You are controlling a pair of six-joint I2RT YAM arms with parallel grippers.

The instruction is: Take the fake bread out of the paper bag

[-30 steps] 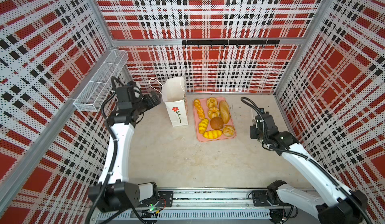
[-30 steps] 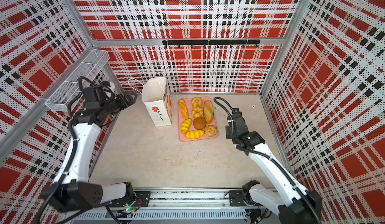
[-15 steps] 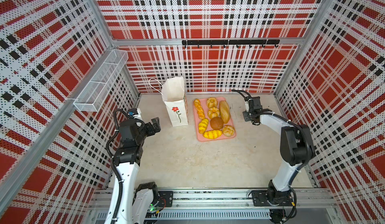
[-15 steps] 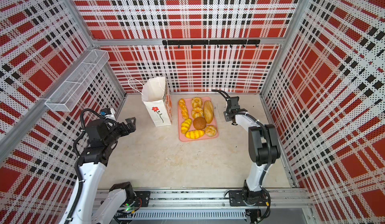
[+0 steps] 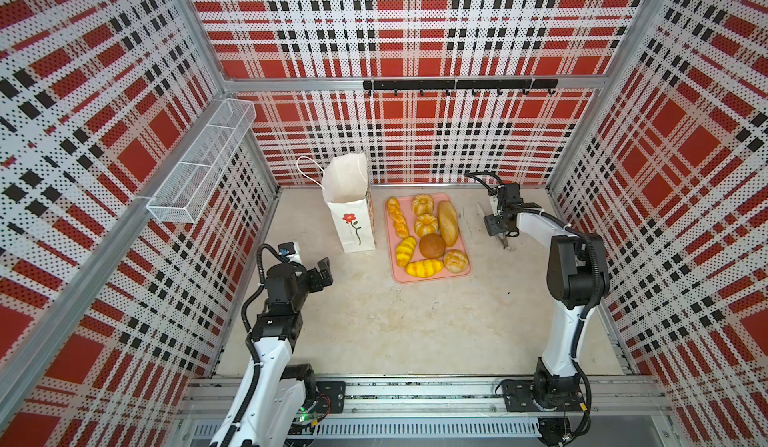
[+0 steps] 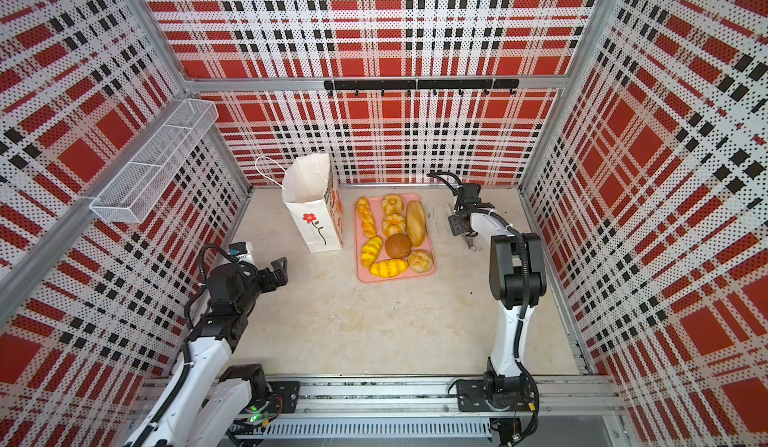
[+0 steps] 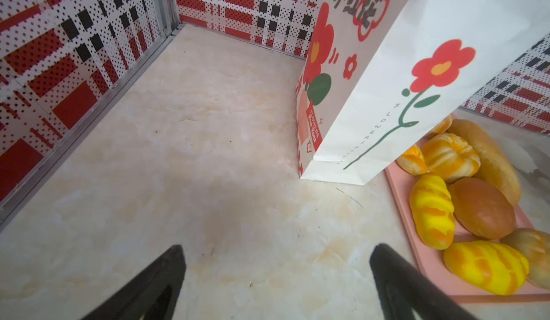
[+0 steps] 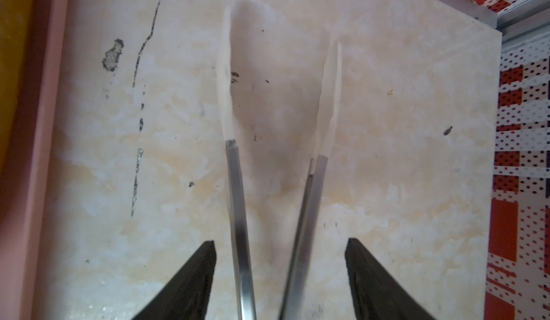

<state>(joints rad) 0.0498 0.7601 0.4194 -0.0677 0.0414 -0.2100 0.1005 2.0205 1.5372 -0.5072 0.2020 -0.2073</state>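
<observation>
Tools both spread, my right tool [image 8: 281, 241] astride tongs [image 8: 238, 199] on the worktop [image 8: 387, 154], left tool [image 7: 278, 245] empty; fake bread [image 5: 432, 245] lies on the tray [image 5: 415, 279] between them, outside the paper bag [image 5: 353, 224]: nothing has been unloaded, and I should grip the tongs.

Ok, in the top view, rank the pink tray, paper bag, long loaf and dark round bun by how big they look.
1. pink tray
2. paper bag, close, and its top is nearer the camera, so unsure
3. long loaf
4. dark round bun
</observation>
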